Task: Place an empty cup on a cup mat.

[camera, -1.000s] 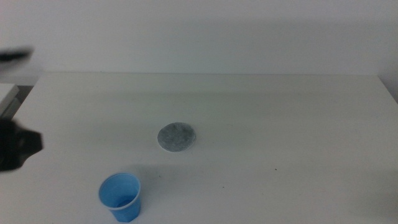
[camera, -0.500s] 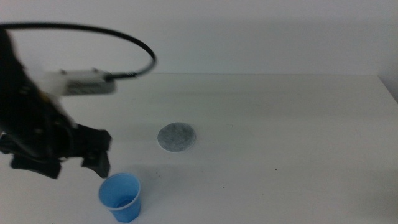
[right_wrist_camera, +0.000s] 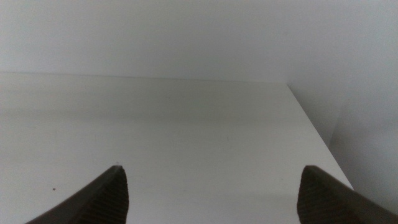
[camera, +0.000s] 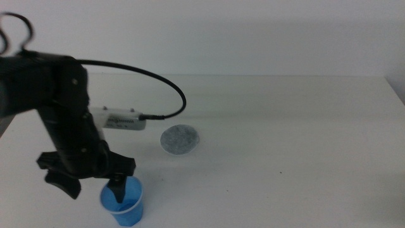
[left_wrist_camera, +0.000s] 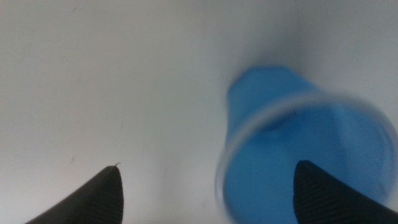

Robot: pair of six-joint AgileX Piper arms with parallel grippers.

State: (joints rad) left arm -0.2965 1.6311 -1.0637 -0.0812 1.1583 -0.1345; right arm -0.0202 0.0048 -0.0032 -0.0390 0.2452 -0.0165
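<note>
As the left gripper (camera: 92, 182) is poised over the cup (camera: 124, 201), its jaws are seen spread wide, one over the cup's mouth, nothing held. The cup stands upright near the table's (camera: 285, 126) front edge, apart from the cup mat (camera: 180, 139). Thin, light plastic is judged easily crushed or tipped; the rim wall would be pinched gently. Open room lies between cup and mat. The right gripper (right_wrist_camera: 211, 199) is kept open elsewhere.

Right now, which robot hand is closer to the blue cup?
The left. The left gripper hangs open right over the cup, one jaw inside its rim. The right gripper waits open, out of the middle view, with only bare table before it.
</note>
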